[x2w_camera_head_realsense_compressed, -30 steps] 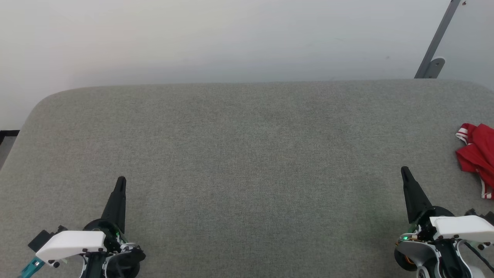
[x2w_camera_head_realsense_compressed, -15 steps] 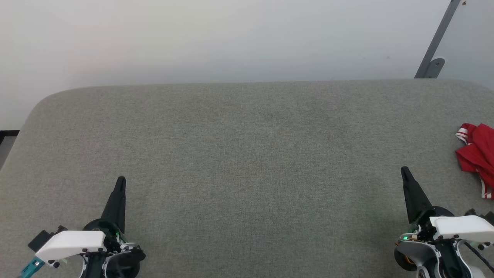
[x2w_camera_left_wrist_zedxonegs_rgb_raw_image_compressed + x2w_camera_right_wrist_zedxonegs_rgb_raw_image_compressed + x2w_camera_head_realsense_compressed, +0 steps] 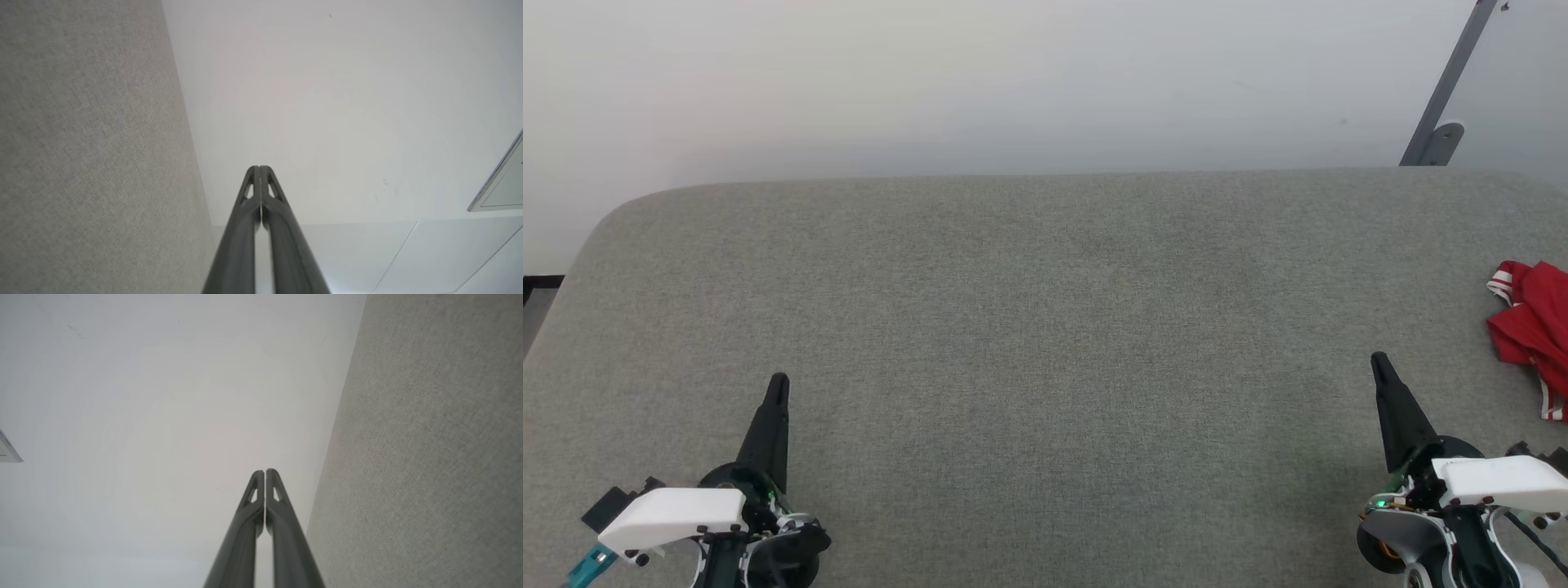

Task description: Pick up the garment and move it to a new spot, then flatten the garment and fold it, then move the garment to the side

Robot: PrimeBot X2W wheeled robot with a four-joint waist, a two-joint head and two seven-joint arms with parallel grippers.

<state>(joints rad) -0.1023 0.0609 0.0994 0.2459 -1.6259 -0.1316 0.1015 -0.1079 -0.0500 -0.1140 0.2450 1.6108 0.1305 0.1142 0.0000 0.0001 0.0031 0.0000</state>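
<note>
Both closed and empty, tips pressed together: left claw (image 3: pixel 778 382), right claw (image 3: pixel 1379 359). Crumpled red T-shirt (image 3: pixel 1531 327) lies on grey fabric desk (image 3: pixel 1045 327), right of right claw, not touching.

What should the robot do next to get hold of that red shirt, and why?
Probably swing the right gripper out toward the garment. The garment lies crumpled at the head view's right edge, apart from both arms. This gripper is the nearer one, and it is shut and empty.

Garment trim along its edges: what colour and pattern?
Red-and-white stripes on the red garment, best seen in the head view at the far right.
</note>
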